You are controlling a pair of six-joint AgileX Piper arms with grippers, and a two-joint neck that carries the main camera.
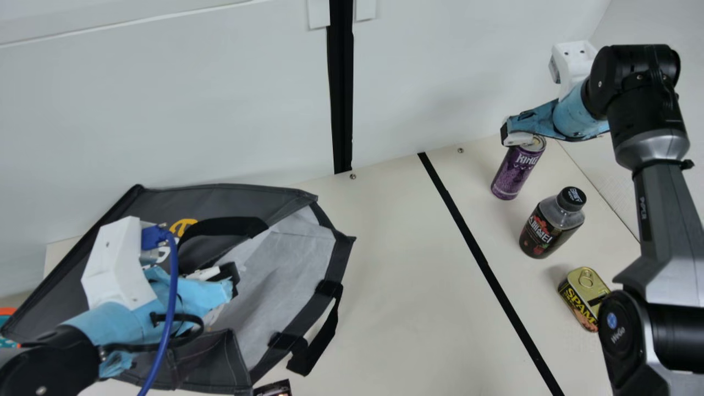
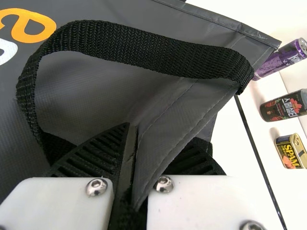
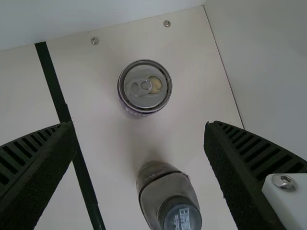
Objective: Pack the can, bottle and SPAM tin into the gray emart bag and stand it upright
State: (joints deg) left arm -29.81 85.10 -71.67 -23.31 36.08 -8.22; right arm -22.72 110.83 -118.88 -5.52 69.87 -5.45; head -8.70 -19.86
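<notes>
The main view shows the gray emart bag (image 1: 264,195) lying on its side below the left arm, its mouth turned toward the right arm's side of the table, its long axis running from the closed bottom out to that mouth. The left gripper (image 1: 234,275) is at the mouth's edge. Beyond the black strip (image 1: 467,225) three things stand in a row: the purple can (image 1: 511,170), upright on a vertical long axis; the bottle (image 1: 542,234), also upright, black cap on top; and the SPAM tin (image 1: 583,305), ring-pull lid facing up, the lid's longer side slanting toward the right arm. The right gripper (image 1: 503,135) hangs above near the can. In the left wrist view the left gripper (image 2: 144,143) is clamped on a fold of the bag's gray fabric, a black webbing handle (image 2: 144,48) arching beside it. The right wrist view has the right gripper (image 3: 139,125) spread wide, nothing held; the can's round lid faces the camera almost straight along its axis, and the bottle, seen at a slant, points its cap toward the camera.
</notes>
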